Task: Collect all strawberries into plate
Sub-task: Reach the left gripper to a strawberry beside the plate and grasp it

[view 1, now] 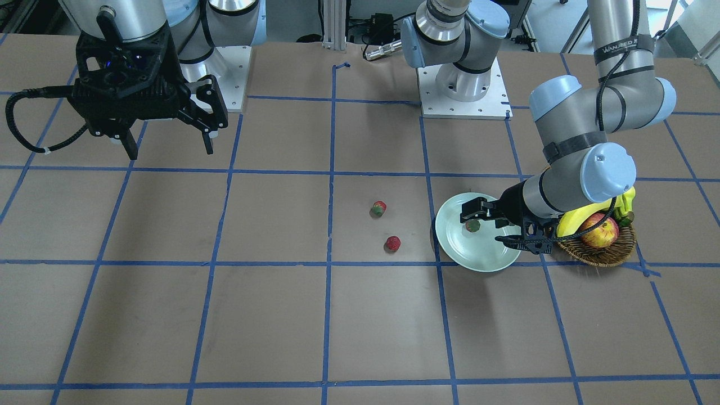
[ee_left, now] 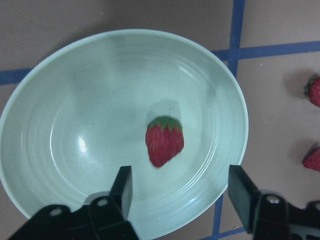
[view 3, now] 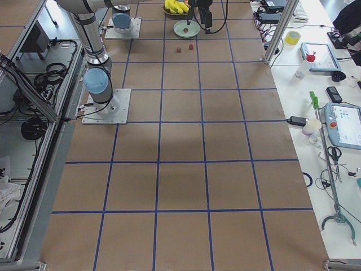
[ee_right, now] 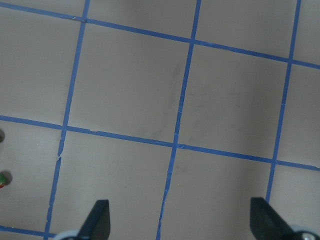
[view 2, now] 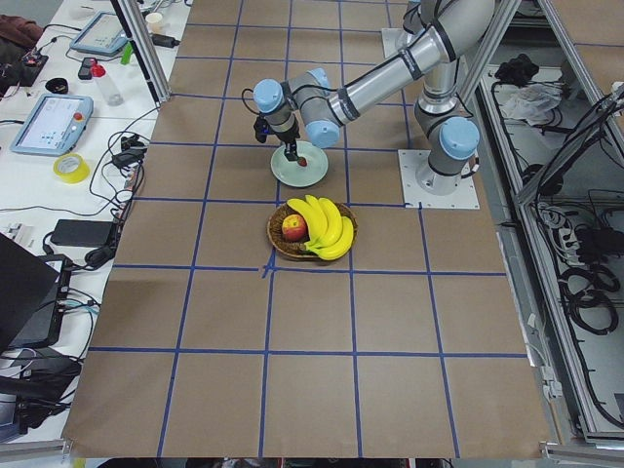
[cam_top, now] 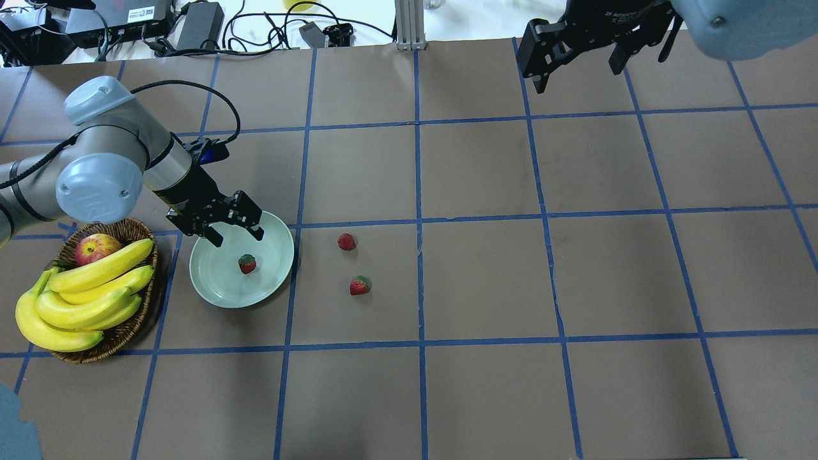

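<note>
A pale mint-blue plate [cam_top: 214,297] [view 1: 478,263] [ee_left: 45,150] holds one strawberry [cam_top: 247,263] [view 1: 472,225] [ee_left: 164,141] near its middle. My left gripper [cam_top: 237,235] [view 1: 482,228] [ee_left: 181,197] hovers open just above the plate, its fingers apart on either side of that berry and holding nothing. Two more strawberries [cam_top: 346,241] [cam_top: 360,285] lie on the table right of the plate in the overhead view, also seen as strawberries [view 1: 378,208] [view 1: 392,243]. My right gripper [cam_top: 575,70] [view 1: 170,149] [ee_right: 181,220] hangs open and empty, high over the far side.
A brown wicker basket [cam_top: 118,335] [view 1: 599,257] with bananas [cam_top: 83,300] and a red-yellow apple [cam_top: 96,248] stands right beside the plate, under my left arm. Blue tape lines grid the brown table. Cables and electronics lie along the far edge.
</note>
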